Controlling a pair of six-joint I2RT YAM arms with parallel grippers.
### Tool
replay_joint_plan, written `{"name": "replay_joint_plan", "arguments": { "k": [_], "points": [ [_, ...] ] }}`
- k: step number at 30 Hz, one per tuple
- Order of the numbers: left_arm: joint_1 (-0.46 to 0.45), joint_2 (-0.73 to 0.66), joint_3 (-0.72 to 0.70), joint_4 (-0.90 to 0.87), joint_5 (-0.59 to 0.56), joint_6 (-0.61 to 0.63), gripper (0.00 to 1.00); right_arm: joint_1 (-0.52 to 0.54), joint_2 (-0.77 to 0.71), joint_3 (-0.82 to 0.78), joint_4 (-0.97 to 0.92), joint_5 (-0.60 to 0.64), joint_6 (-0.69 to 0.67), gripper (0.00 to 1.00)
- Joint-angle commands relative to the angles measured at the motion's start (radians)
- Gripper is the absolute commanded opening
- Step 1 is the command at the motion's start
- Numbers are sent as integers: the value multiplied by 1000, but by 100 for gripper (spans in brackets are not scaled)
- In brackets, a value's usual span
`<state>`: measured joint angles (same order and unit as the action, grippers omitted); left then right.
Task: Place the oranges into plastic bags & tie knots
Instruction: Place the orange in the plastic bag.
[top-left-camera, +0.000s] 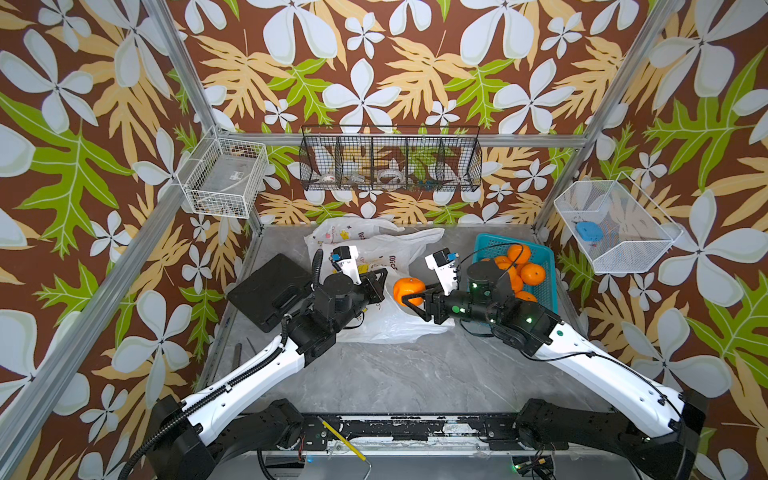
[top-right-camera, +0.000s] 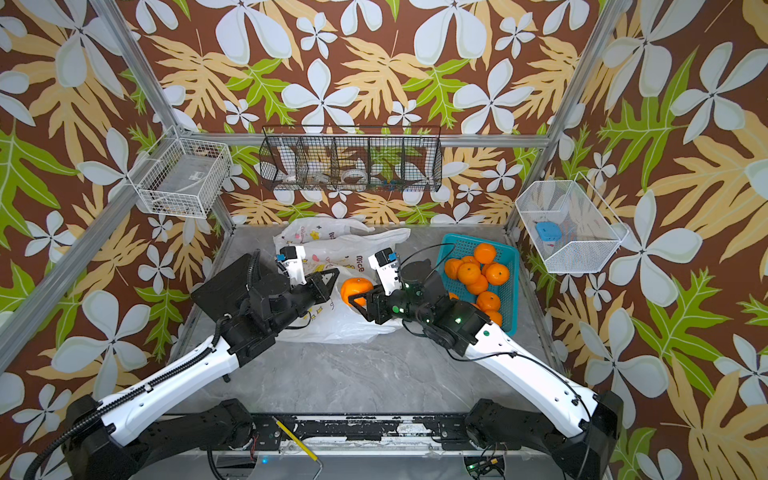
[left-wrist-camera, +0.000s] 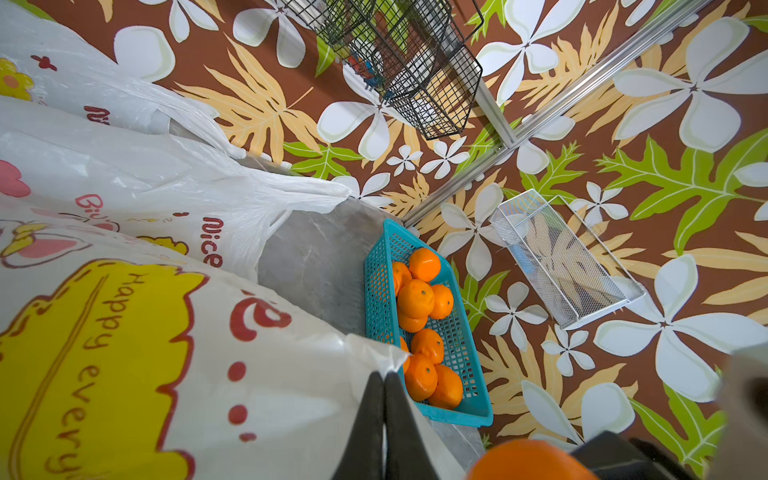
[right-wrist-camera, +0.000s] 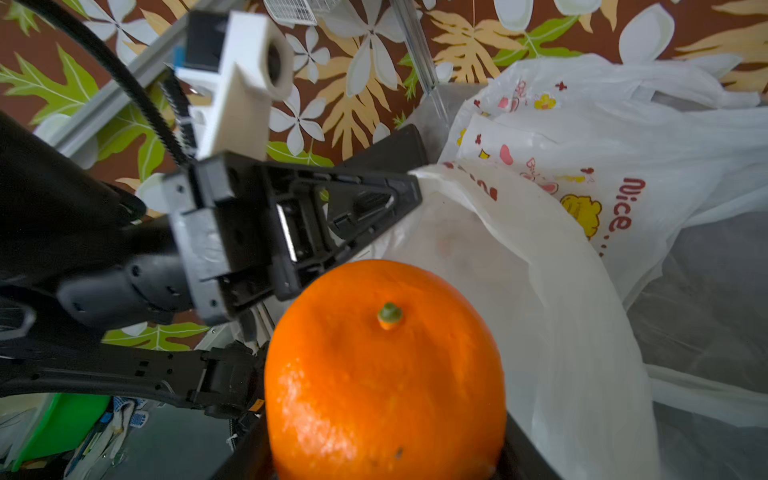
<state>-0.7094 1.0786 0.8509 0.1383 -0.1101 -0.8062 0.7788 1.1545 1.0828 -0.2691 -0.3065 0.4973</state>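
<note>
The right gripper (top-left-camera: 410, 301) stands about half open with its two black fingers clamped on one orange (top-left-camera: 405, 286), near the centre in both top views. The fruit hangs clear of the table (top-left-camera: 395, 374). Facing it from the left, the left gripper (left-wrist-camera: 384, 384) is pinched fully together on the upper edge of the front bag (top-left-camera: 390, 328) and lifts that edge off the surface. The orange sits just beside the lifted edge, close to the left fingers. I cannot tell whether it touches the film. The step in hand looks like loading fruit into the first bag: one arm props the mouth up, the other brings an orange to it. Next, the orange has to go over the opening and down inside before the fingers part, while the left grip stays firm so the mouth does not collapse. The fruit is bright, glossy and dimpled, with a small green stem stub (right-wrist-camera: 390, 313). The bag is thin, crumpled and half see-through, white with yellow and red print. Two more bags (top-left-camera: 353, 232) lie behind it at upper centre. The remaining oranges (top-left-camera: 532, 274) are heaped in the teal basket (top-left-camera: 545, 254) at the right.
</note>
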Motion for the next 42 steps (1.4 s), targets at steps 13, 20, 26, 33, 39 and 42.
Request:
{"name": "replay_joint_plan", "arguments": {
  "k": [13,20,26,33,39,42],
  "points": [
    [2,-4,-15,102,147,-14,0,-36,124,-78,153,65,-1,61],
    [2,12,-81,304,221,-193,0,-51,216,2,182,32,-40,74],
    [2,7,-109,289,132,-208,0,-70,211,9,121,49,-60,86],
    [3,8,-101,244,54,-189,0,-75,98,19,-3,86,-86,86],
    [5,6,-88,175,17,-120,0,-111,-31,50,-102,109,-100,85],
    [6,-2,-93,143,-11,-104,0,-171,-87,75,-156,126,-130,87]
  ]
}}
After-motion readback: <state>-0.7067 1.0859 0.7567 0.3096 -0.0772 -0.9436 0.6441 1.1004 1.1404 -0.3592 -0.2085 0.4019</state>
